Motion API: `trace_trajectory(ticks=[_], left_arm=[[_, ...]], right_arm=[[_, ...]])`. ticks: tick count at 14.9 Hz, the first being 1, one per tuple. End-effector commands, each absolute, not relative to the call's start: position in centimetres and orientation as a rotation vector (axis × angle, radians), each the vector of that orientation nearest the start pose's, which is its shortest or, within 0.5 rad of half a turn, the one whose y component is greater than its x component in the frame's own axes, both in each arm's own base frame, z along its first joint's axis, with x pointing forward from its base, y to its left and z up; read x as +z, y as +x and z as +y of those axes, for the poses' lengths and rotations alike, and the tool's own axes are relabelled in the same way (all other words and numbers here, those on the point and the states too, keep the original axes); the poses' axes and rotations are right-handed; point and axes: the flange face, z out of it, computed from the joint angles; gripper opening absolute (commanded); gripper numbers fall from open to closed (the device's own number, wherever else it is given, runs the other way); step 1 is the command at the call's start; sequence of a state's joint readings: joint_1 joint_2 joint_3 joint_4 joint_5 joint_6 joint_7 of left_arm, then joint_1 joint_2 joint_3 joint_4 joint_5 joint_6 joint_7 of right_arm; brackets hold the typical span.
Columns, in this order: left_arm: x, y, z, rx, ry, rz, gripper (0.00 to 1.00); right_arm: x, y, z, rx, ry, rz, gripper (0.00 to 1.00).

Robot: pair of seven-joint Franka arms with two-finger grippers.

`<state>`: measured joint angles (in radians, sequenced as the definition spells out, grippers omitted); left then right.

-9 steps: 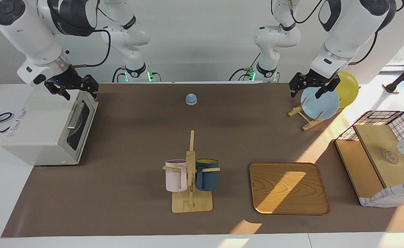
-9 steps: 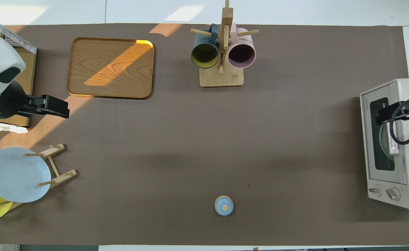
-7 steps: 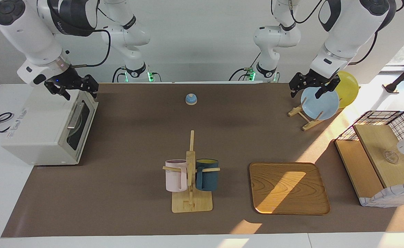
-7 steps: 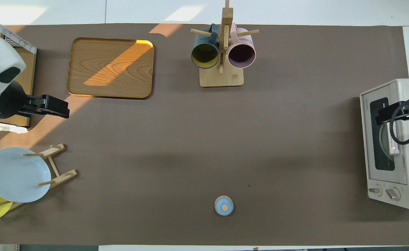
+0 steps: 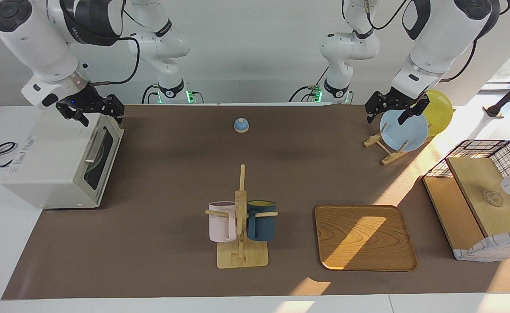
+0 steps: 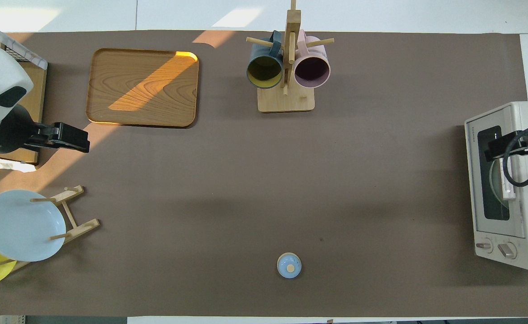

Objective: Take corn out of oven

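The off-white oven (image 5: 46, 161) (image 6: 522, 252) stands at the right arm's end of the table with its glass door shut and its silver handle (image 5: 95, 145) facing the table's middle. The corn is hidden; through the dark window only a pale round shape shows. My right gripper (image 5: 98, 117) (image 6: 493, 150) hangs open and empty over the oven's top front edge, above the door. High over the table between the plate rack and the wooden tray, my left gripper (image 5: 387, 116) (image 6: 73, 141) hangs open and holds nothing.
A small blue bell (image 5: 241, 125) sits mid-table near the robots. A wooden mug rack (image 5: 240, 217) with a pink and a dark blue mug stands beside a wooden tray (image 5: 363, 237). A blue plate (image 5: 405, 130) and a yellow plate lean in the rack. A wire basket (image 5: 485, 148) holds wooden boards.
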<state>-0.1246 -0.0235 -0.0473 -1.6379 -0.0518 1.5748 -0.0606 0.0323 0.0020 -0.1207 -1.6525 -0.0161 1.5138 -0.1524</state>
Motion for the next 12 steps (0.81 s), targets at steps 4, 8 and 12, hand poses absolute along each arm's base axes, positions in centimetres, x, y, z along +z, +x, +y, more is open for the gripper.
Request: trace_trajectory(ticks=[4,8,12], left_arm=[[61.2,53.2,-9.6,0.061,-3.162,0.181,1.0],[61.2,53.2,-9.6,0.061,-3.162,0.181,1.0],[61.2,53.2,-9.6,0.061,-3.162,0.181,1.0]], right_arm=[[57.1,53.6,-5.1,0.166,-3.127,-0.112,0.01],[54.2,52.6,-5.8,0.129,-3.133,-0.097,0.0],[49.6,52.2,-6.7,0.134,-3.201,-0.113,0.0]])
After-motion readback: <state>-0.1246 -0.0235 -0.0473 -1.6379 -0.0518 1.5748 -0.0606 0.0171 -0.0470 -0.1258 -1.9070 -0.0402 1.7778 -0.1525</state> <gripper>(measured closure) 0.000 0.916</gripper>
